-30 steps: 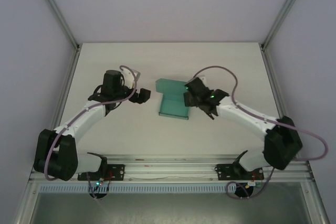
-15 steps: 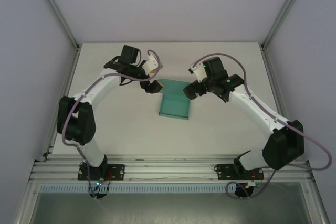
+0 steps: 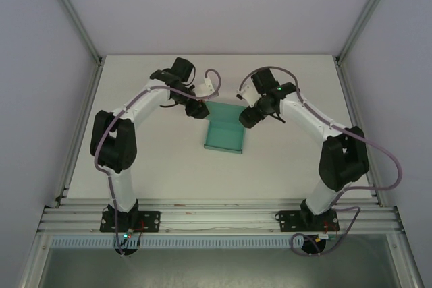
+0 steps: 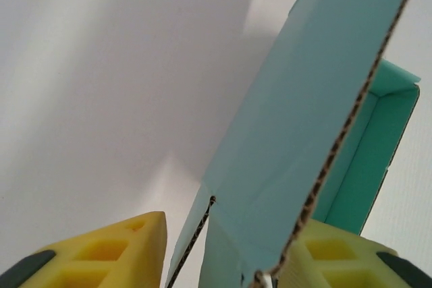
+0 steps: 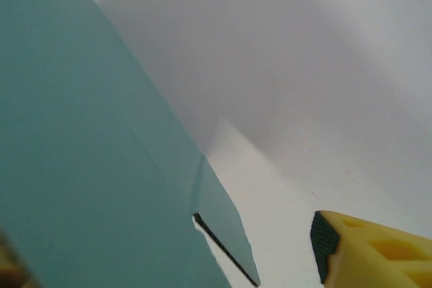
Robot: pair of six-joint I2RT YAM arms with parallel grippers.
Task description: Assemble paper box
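In the top view, our left gripper (image 3: pixel 196 108) sits left of centre, at the far left corner of the paper box (image 3: pixel 223 137). It reaches in from the side, which we judge is meant to catch a flap rather than the body of the box. In the left wrist view a raised corrugated flap (image 4: pixel 297 99) stands between the two yellow fingers (image 4: pixel 111 254). The lower-right finger lies against the flap's cut edge, while the lower-left one shows clear white table (image 3: pixel 148 160) between itself and the card. We read these jaws as open around the flap and not yet clamped on it.

The teal box lies at the middle of the table, between both grippers. Its near part is flat and its far panel meets the two sets of fingers.

Our right gripper (image 3: pixel 248 117) mirrors the left at the box's far right corner, just right of centre. In the right wrist view a broad teal panel (image 5: pixel 81 133) fills the left side of the frame. One yellow finger (image 5: pixel 374 251) stands apart from it at the lower right. The other is only a blur at the lower-left edge. We read these jaws as open too, straddling the panel. The matched hold on both corners looks set to fold the far side up evenly.
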